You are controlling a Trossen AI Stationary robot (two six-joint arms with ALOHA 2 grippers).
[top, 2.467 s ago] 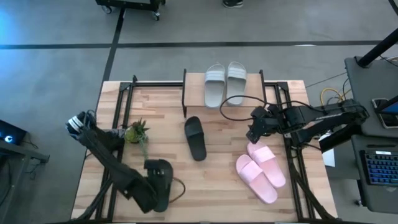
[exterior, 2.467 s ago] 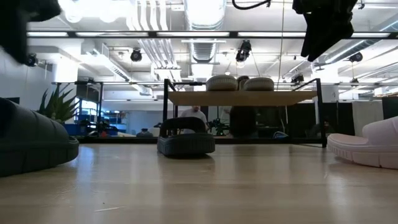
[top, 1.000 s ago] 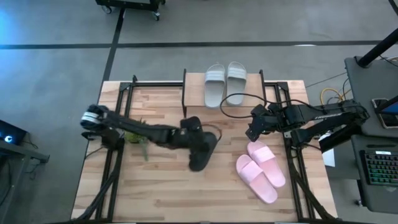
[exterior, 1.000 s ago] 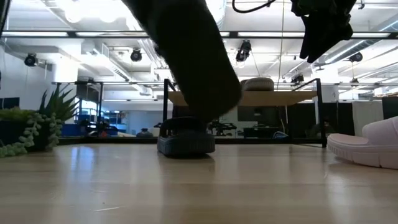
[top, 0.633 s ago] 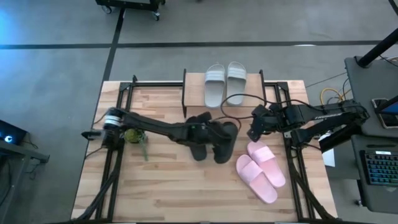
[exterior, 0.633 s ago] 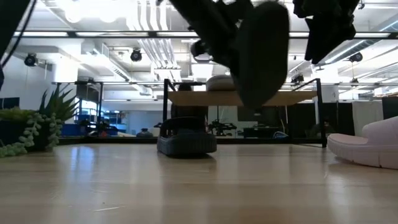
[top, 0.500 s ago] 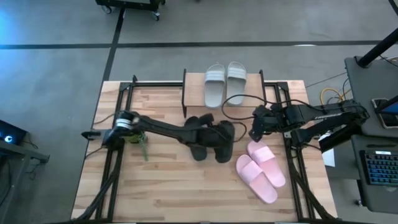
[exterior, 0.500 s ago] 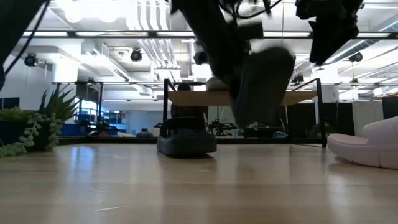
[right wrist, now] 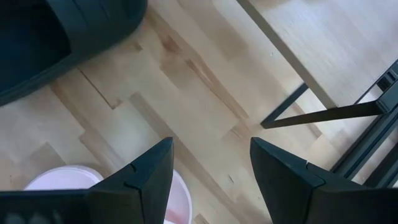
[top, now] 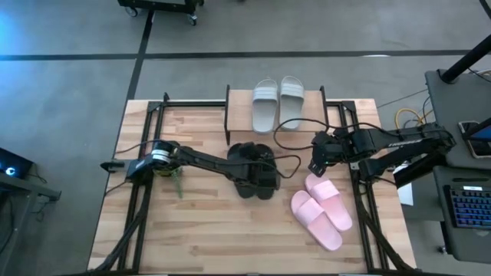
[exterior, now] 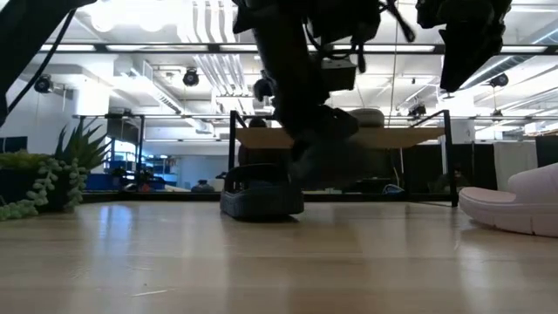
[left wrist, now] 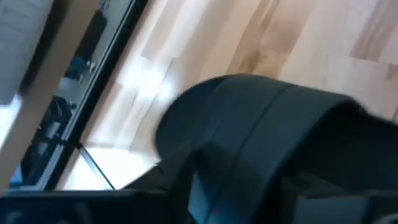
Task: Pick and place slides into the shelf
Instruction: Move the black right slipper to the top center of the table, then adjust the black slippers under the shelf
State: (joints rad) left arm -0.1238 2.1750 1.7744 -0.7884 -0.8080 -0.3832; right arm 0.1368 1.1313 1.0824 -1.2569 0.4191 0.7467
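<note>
My left arm reaches from the table's left to its middle, and its gripper [top: 257, 163] is shut on a black slide [top: 268, 181] that it holds above the table, just in front of the shelf [top: 238, 115]. This slide is blurred in the low view [exterior: 327, 148]. The second black slide [top: 243, 190] lies sole-down on the table right beside it. The two grey slides [top: 265, 103] sit on the shelf's top board. The pink pair [top: 322, 208] lies on the table near the right edge. My right gripper [top: 314, 162] hovers open above the pink pair. My left gripper holds the black slide, whose wide strap [left wrist: 261, 124] fills the left wrist view. The gripper and the slide hide the place of contact. The slide is lifted clear of the table and tilted, hanging below the gripper [exterior: 327, 148].
A small potted plant [top: 169, 163] stands near the table's left edge beside my left arm. Black metal frames [top: 146, 123] run along both sides of the table. A loose cable [top: 288, 123] loops over the shelf's right end. Bare wood lies along the near edge.
My left arm has swung the black slide toward the table's right, past the other black slide. It has then drawn it back a little toward that slide and the shelf, and lowered it. The slide has tipped from hanging upright to a flatter tilt.
</note>
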